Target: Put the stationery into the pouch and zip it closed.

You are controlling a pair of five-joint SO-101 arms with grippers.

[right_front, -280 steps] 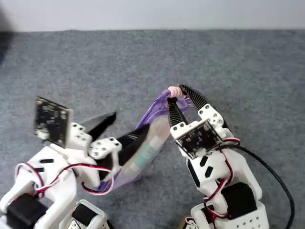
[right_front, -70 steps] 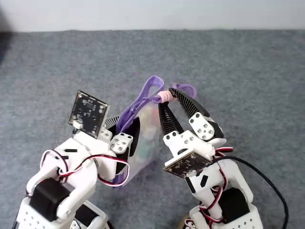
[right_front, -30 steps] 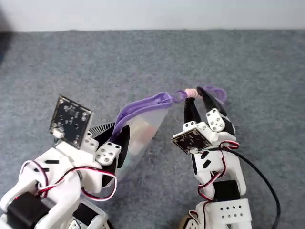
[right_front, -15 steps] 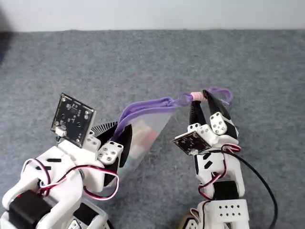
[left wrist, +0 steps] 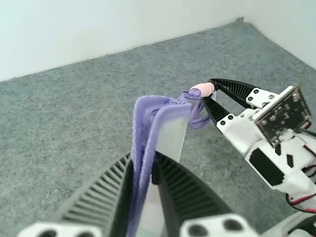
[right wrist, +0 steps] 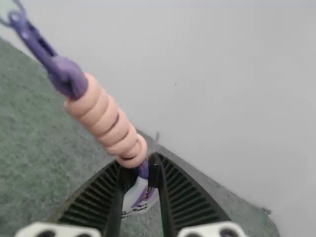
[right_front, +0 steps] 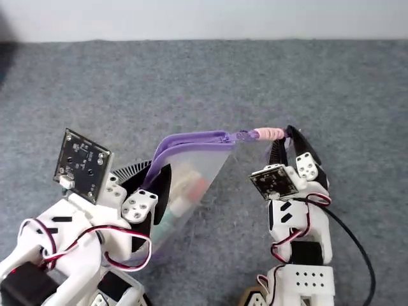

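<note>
Purple-trimmed clear plastic pouch [right_front: 191,169]: found strung taut above the grey carpeted worktop [right_front: 95,83], between the two arms.

- Found left gripper [left wrist: 144,160] with fingers shut narrow on the near end of the purple zip band.
- Found right gripper [right wrist: 139,170] with fingers pinched on the thin purple cord just behind the pink ribbed zipper pull [right_front: 266,134], at the far end of the zip line.
- Saw coloured stationery [right_front: 185,194] inside, low in the pouch, close beside the left fingers.
- Judged zip closed or nearly so. Could not confirm the stretch nearest the left fingers.

Risks logged:
- Feared slip of the cord out of the right fingers under tension, held as it was by very little material.
- Feared loss of the band from the left fingers under a harder pull. Expected a dropped pouch, and spilled contents with any gap left open.
- Suspected that over-pulling could strain the pull loop or skew the slider off its track.
- Judged release order critical. Expected a swing from the left fingers on letting go right first, and a tumble onto the worktop on letting go both together.
</note>
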